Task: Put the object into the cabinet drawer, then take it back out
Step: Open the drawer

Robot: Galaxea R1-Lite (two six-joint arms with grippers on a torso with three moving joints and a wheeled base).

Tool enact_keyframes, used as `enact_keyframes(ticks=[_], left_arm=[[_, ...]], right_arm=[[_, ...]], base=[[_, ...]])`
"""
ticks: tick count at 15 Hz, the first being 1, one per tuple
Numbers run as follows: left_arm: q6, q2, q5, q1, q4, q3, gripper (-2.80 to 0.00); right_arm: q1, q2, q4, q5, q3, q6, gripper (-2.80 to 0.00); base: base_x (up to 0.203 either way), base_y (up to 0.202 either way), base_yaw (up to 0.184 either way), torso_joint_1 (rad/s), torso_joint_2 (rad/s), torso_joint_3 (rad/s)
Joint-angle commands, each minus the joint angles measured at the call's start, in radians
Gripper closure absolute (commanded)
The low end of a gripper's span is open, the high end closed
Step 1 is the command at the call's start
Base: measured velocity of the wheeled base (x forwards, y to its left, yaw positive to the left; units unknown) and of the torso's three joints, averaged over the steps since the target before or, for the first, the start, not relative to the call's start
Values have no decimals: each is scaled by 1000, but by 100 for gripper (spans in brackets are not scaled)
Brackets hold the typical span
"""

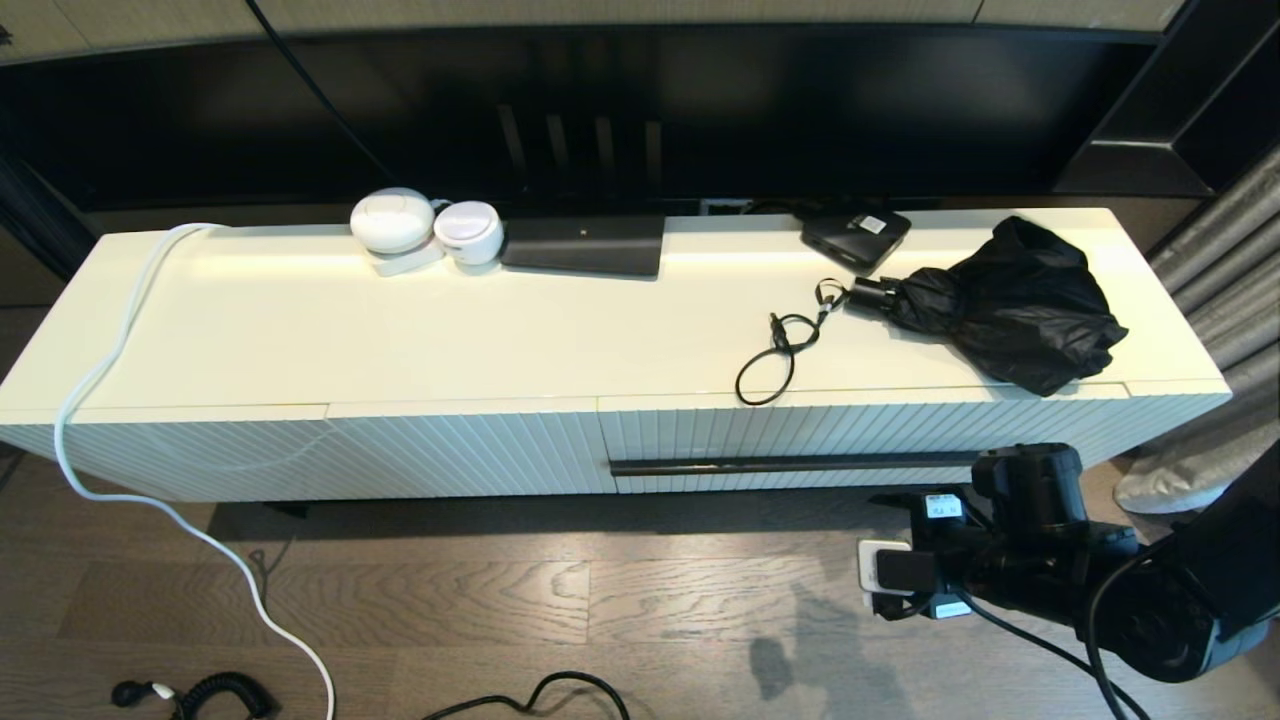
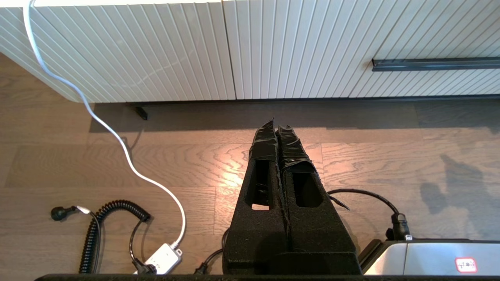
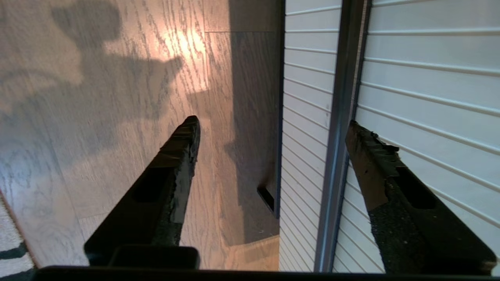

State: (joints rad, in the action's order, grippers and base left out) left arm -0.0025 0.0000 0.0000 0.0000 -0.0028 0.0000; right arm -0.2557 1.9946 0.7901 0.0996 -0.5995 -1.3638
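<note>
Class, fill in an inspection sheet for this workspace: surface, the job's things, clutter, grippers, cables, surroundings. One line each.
Surface: cream cabinet top, glossy.
Job's things: cabinet drawer shut, its black bar handle free; folded black umbrella lies on the top above it.
Clutter: two white round devices, a dark flat stand, a small black box.
Grippers: right gripper open, its fingers still short of the handle; left gripper shut, parked over the floor.
Cables: white cable trails off the top to the floor; black coiled cable on the floor.
Surroundings: wood floor, grey curtain.
</note>
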Motion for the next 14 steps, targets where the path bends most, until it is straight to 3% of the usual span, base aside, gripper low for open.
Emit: enact_keyframes(ticks=[1,14], left_arm=[[-1,0,0,0,0,1,0],[-1,0,0,0,0,1,0]], right_arm=[[0,28,2,1,-19,-6,-280],[13,176,9,-23,-146,5,-280]], base=[[0,0,0,0,0,0],[0,0,0,0,0,0]])
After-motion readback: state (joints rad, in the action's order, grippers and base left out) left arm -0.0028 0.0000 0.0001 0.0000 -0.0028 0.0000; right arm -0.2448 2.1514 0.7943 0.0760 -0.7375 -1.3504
